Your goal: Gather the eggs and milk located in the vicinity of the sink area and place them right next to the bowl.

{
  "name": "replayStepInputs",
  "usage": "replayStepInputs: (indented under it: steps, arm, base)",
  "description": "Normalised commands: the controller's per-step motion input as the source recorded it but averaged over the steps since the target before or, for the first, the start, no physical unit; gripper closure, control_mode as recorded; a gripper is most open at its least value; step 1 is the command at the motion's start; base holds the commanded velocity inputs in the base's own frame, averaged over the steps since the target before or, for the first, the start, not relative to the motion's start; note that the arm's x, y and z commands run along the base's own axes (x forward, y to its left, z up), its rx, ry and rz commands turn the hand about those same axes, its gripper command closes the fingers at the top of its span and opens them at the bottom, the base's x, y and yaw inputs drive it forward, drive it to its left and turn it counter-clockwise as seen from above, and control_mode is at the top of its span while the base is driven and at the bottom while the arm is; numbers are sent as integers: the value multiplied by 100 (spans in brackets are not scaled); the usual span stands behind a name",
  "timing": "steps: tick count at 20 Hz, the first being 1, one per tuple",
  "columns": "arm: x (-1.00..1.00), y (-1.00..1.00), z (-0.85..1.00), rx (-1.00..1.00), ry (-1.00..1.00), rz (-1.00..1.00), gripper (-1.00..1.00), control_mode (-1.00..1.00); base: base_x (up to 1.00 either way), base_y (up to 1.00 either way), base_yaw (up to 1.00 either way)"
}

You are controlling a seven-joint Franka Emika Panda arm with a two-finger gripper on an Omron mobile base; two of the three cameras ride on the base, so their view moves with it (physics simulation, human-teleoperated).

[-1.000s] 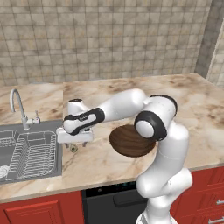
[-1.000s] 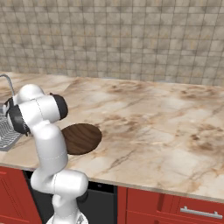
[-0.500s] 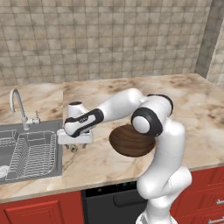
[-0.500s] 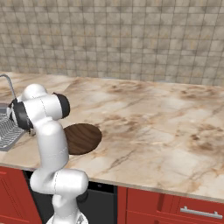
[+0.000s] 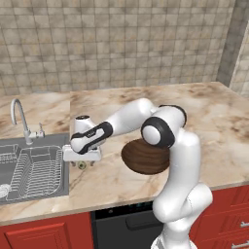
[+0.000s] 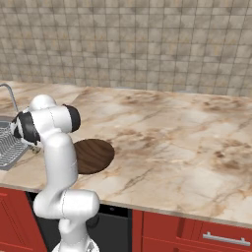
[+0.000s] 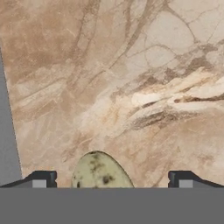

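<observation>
A small speckled olive-tan egg (image 5: 81,166) lies on the marble counter just right of the sink (image 5: 29,168). My gripper (image 5: 81,163) hangs straight over it, open, one fingertip on each side. In the hand view the egg (image 7: 101,173) sits low between the two dark fingertips (image 7: 41,179), and the gripper (image 7: 111,180) is not touching it. The dark-brown wooden bowl (image 5: 146,156) rests on the counter to the right, partly behind my arm, and also appears as the bowl (image 6: 94,155) near the front edge. The milk is out of view.
A wire dish rack (image 5: 31,172) sits in the steel basin, with a curved chrome faucet (image 5: 19,114) behind it. The sink's rim (image 7: 6,122) runs along the left of the hand view. Bare marble counter (image 6: 187,142) stretches to the right of the bowl.
The hand has sunk a little lower over the egg. Its jaws have stayed open, and the egg and bowl have not moved.
</observation>
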Motion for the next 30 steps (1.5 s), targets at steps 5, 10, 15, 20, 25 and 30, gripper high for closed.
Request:
replayStepInputs:
  steps: [5, 10, 15, 20, 25, 30]
  arm:
    - [1, 12, -21, 0, 7, -6, -100, -100]
    - [0, 2, -14, 0, 10, -7, -100, -100]
    - [-5, 6, -6, 0, 9, -5, -100, -100]
    - [-21, 16, -3, 0, 6, -1, -100, -100]
    - [-26, 15, -3, 0, 4, 0, -100, -100]
    - [-1, 1, -9, 0, 5, -1, 100, -100]
  base:
    - [0, 0, 0]
    - [0, 0, 0]
    - [0, 0, 0]
    - [0, 0, 0]
    - [0, 0, 0]
    - [0, 0, 0]
